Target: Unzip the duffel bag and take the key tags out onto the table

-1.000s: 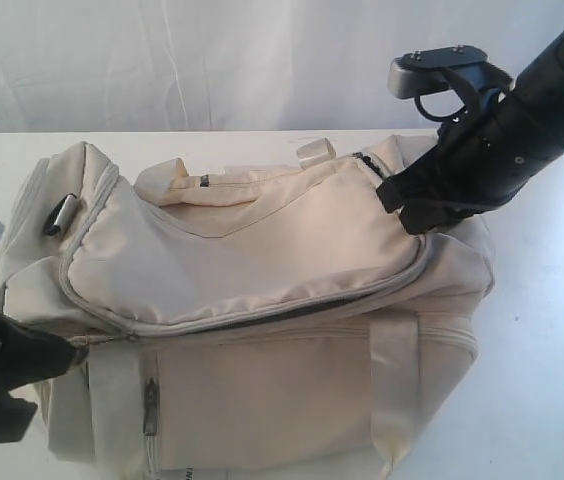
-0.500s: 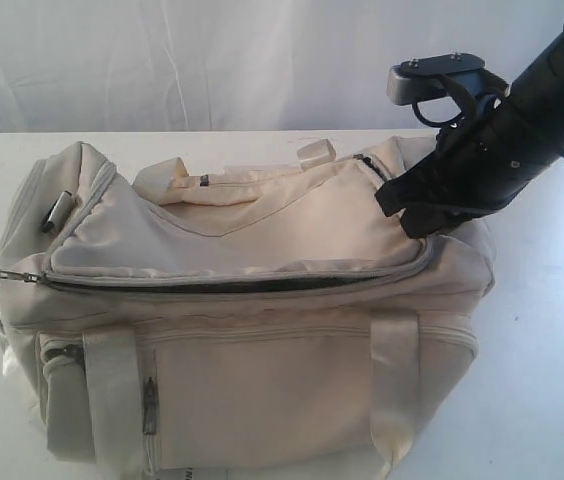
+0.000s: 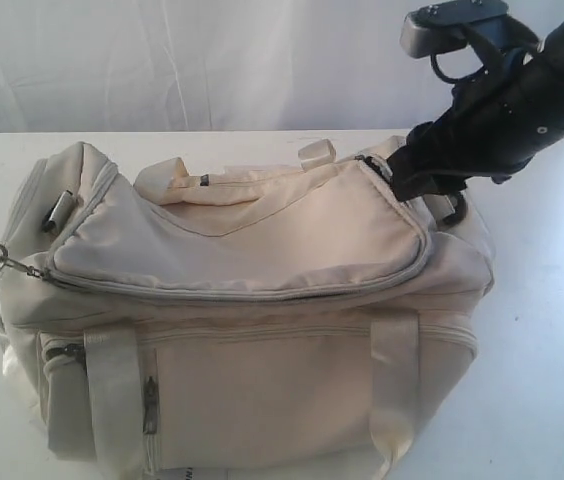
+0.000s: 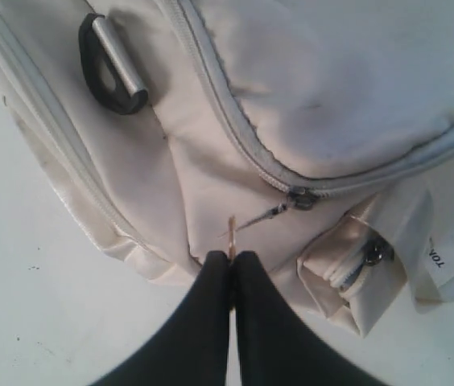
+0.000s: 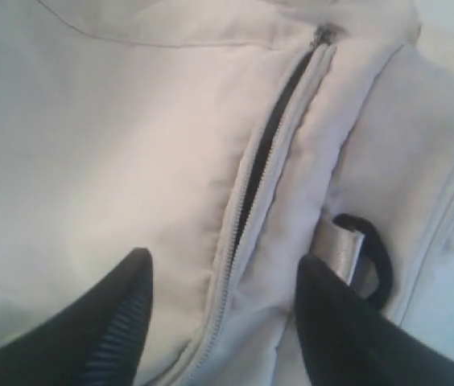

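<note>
- Duffel bag point(image 3: 262, 380) on tabletop point(image 3: 542, 380), long axis left-to-right.
- Left gripper point(image 4: 232, 257) clamped on its zipper pull point(image 4: 251, 221).
- Right gripper point(image 5: 223, 265) spread open over the bag's right end.

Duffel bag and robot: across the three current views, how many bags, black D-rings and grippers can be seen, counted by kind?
Duffel bag: 1
Black D-rings: 2
Grippers: 2, the left gripper shut on a zipper pull, the right gripper open
Total: 5
</note>
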`<state>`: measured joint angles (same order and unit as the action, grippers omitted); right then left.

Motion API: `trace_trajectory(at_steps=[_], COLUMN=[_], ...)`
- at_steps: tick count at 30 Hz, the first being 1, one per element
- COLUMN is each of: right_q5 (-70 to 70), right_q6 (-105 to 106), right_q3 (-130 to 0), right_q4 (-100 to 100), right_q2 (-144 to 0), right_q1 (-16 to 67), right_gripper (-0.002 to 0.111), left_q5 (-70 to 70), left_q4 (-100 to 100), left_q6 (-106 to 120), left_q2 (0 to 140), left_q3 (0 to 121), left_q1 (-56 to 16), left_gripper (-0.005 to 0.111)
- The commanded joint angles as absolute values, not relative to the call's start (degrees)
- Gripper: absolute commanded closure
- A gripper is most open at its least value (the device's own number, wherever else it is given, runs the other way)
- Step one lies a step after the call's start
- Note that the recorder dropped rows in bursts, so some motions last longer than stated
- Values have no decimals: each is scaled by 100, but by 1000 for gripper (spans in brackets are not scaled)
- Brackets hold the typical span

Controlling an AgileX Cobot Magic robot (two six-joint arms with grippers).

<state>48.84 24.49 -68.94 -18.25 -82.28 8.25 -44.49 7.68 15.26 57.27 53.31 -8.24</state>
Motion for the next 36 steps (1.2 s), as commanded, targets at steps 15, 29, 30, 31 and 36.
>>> trace_trajectory(at_steps=[15,29,30,31,36], right_q5=[2729,3041,3114,3167,3286], right_q6=[4561,4469,4428,4420,4305], right_q3=[-6927,-6927,-6927,-6927,-6927], right_q4=[-1751,-1562,-1522,-1507,-1496], right_q2=[-9142,-9414,-9446,-9449,-9473], right_q1=[4633,4647,4647,4647,4647], right_gripper=[56,108,108,108,108], left_q5=[-5213,-4749,-4667,-4590,-4459], left_q4=[915,915,915,885,823], left_q6=[2059,2134,2145,2145,2193], left_q2=[6593,6995,6998,7008,7227], left_q3=[6547,6547,6547,6547,6739], left_q1=[-799,-799,-799,-799,-799], left_gripper=[107,107,107,107,107])
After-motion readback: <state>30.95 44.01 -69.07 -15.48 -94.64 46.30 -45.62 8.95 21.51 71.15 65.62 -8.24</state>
